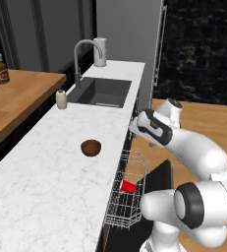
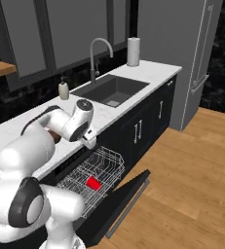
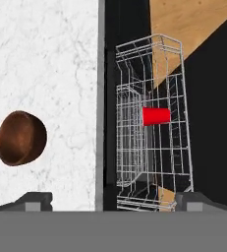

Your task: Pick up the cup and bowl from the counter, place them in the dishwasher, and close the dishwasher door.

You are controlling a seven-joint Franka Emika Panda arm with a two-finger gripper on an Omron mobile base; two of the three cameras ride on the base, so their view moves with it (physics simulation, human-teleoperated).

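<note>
Right under my hand camera, the gripper [image 3: 110, 199] hangs spread wide and empty above the counter [image 3: 46, 59] edge. My bowl [image 3: 20, 138] sits on the marble; the cup [image 3: 156, 116] lies inside the pulled-out rack [image 3: 154, 147] above the lowered dishwasher door [image 2: 128, 197].

Sink [image 1: 101, 92] – faucet [image 1: 83, 50], soap bottle [image 1: 61, 99], fridge [image 2: 194, 58]

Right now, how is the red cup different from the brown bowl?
The cup is bright red; the bowl is dark brown. The cup lies in the dishwasher's wire rack; the bowl rests on the white counter. The bowl looks a bit wider and rounder than the straight-sided cup. Both are small and plain, and the gripper holds neither.
</note>
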